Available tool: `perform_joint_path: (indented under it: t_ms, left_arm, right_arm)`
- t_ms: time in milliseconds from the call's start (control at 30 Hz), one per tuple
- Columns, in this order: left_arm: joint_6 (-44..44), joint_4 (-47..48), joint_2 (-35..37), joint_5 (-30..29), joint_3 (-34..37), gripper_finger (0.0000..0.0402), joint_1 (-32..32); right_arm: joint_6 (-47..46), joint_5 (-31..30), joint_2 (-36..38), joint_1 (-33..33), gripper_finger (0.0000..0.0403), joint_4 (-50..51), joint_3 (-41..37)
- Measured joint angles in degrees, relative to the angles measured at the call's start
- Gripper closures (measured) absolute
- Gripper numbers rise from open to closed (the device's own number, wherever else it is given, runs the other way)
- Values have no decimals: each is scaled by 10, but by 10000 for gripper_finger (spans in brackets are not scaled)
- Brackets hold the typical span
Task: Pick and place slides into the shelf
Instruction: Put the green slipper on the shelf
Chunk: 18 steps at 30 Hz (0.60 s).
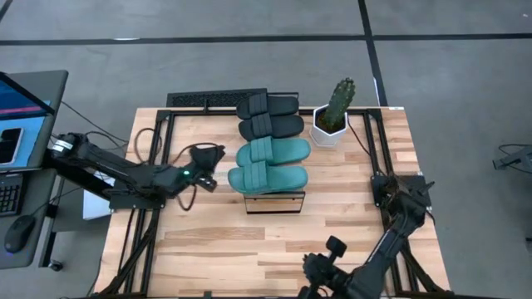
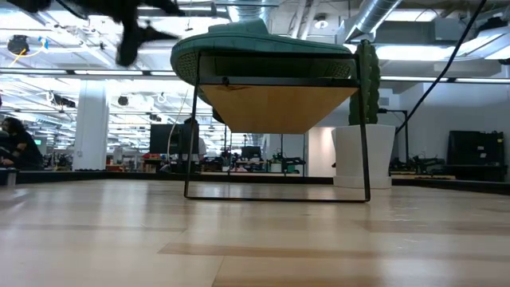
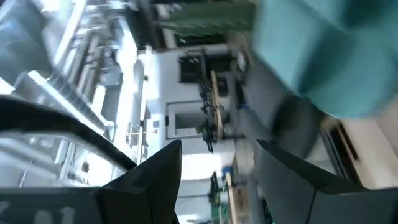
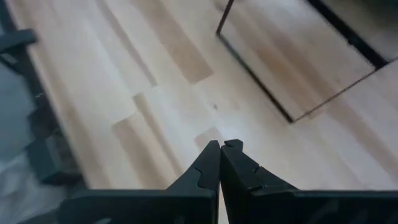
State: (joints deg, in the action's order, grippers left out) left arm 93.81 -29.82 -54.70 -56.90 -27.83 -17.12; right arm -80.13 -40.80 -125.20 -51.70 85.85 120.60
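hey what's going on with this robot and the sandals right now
All four slides sit side by side on the shelf: two black slides at the far end by the potted cactus, two teal slides nearer the front. The left gripper hangs open and empty just beside the teal pair, holding nothing. The right gripper is shut and empty, moving over bare table near the front edge, a little right of the middle. No slides are left on the table, so the placing looks done.

no readable text, labels, brands, numbers or signs anywhere
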Motion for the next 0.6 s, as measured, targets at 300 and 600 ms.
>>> perform_joint_path:
  t_ms: [300, 600]
  left_arm:
    - [-22, -5, 119, -19, -19, 211, -207]
    - [-200, -55, 153, -138, -25, 250, -406]
  right_arm:
    - [-43, -144, -36, 36, 403, 39, 0]
    - [82, -163, 3, 129, 403, 41, 0]
